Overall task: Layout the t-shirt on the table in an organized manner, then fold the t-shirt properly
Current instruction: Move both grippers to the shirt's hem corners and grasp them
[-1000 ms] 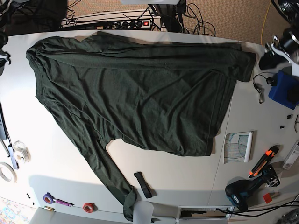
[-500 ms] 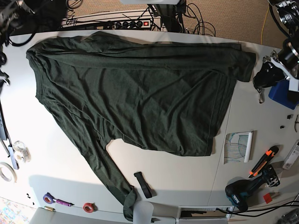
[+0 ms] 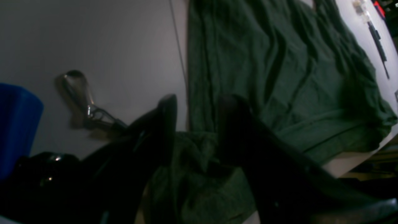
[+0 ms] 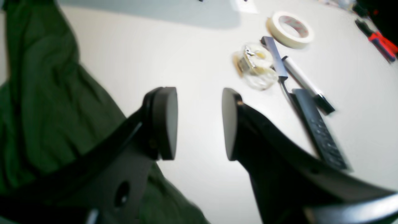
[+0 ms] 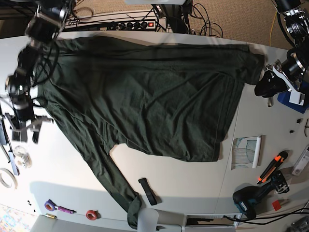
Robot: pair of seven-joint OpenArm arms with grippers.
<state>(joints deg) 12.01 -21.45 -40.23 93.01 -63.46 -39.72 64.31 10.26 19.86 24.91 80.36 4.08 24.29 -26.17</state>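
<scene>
Left gripper (image 3: 194,127) jaws apart, hovering beside the 3 o'clock corner of the dark green cloth t-shirt (image 5: 145,96); it stretches toward 9 o'clock, where my right gripper (image 4: 199,124), also apart, hangs

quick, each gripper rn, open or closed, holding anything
left gripper: open, holding nothing, over the t-shirt edge
right gripper: open, holding nothing

A: What sits on the white worktop (image 5: 193,179)?

B: A dark green fabric t-shirt (image 5: 145,96), spread wide. Near the sleeve lies a short black strap (image 5: 147,191); apart, a teal-and-black cordless drill (image 5: 253,195).
</scene>
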